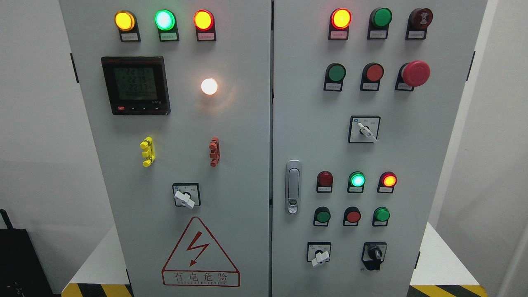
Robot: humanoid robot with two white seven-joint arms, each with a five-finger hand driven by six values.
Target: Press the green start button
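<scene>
While neither robot hand is in view — so their state cannot be told — the tall grey metal control cabinet (247, 136) fills the frame. On its right door, the round green start button (336, 72) sits unlit in the second row, just left of a round red button (374, 72) and a red mushroom-shaped emergency stop (416, 73).

The grey electrical cabinet (247, 136) stands upright on a white plinth (437, 255), whose front edge carries yellow-and-black hazard striping (447, 291) at both lower corners; a black object (16, 264) sits beside it at far left
</scene>
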